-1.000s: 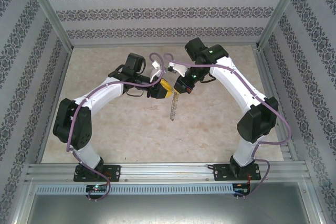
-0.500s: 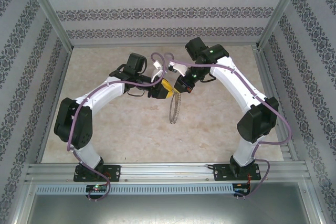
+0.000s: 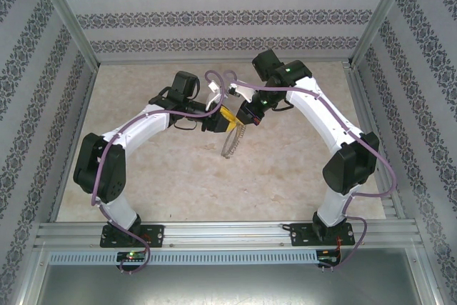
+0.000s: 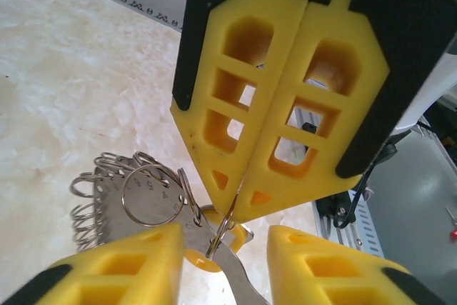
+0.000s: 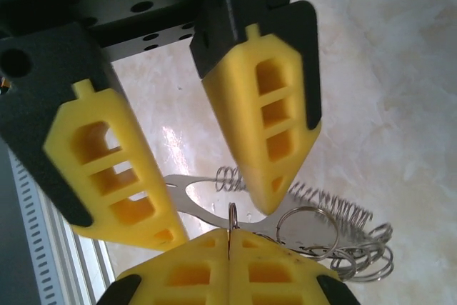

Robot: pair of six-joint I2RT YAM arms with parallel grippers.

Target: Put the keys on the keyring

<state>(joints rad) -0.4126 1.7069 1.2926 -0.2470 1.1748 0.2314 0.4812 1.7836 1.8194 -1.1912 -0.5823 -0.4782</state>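
Right tool [image 5: 230, 239] clamps shut on the thin, spiky-fringed silver keyring [image 4: 146, 199]; left tool [image 4: 223, 248] gapes astride the tiny gold-headed key [image 4: 197, 259]. Likely light, stiff, slippery: you'd best pinch its head.

Shiny metal keyring [image 4: 136, 198], smooth marbled tabletop [image 4: 71, 69]

Left pincer [image 4: 225, 233] and right pincer [image 5: 230, 239] meet tip to tip above mid worktop [image 3: 178, 183], left one on left. Keyring [image 4: 107, 191] hangs under right pincer, wire nipped between its tips. Key [image 4: 201, 258] just below nip, between left pincer's spread fingers [image 4: 114, 269]; contact unclear. Ring's small pieces bunched beside nip, trailing toward near edge.
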